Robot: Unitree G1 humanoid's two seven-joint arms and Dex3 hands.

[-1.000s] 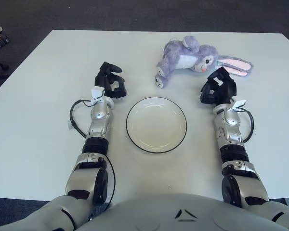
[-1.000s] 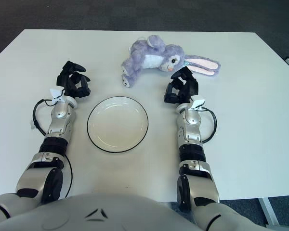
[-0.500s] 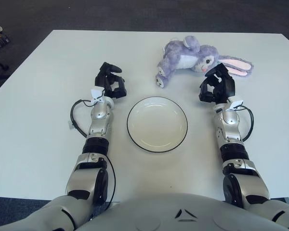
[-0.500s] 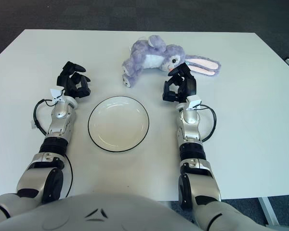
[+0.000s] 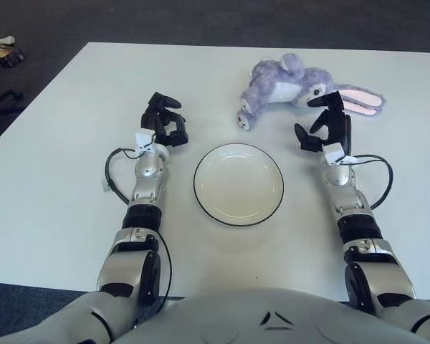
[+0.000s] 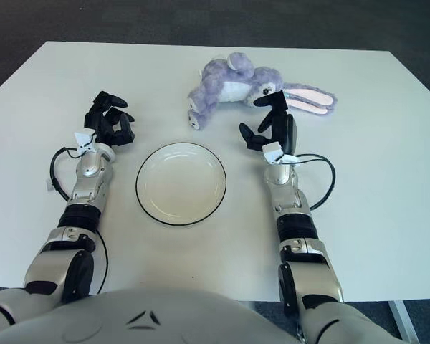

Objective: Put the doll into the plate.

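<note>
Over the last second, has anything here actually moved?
Yes. The right hand has turned in place near the plush bunny and spread its fingers; it holds nothing yet. The bunny still lies on the table behind the plate, and the left hand has stayed left of the plate.

Office-like room (dark carpet [image 5: 201,18], white table [image 5: 72,129])

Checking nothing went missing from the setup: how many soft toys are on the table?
1. A purple bunny doll lies on its side at the table's far edge, beyond the plate, just past the open right hand.
</note>
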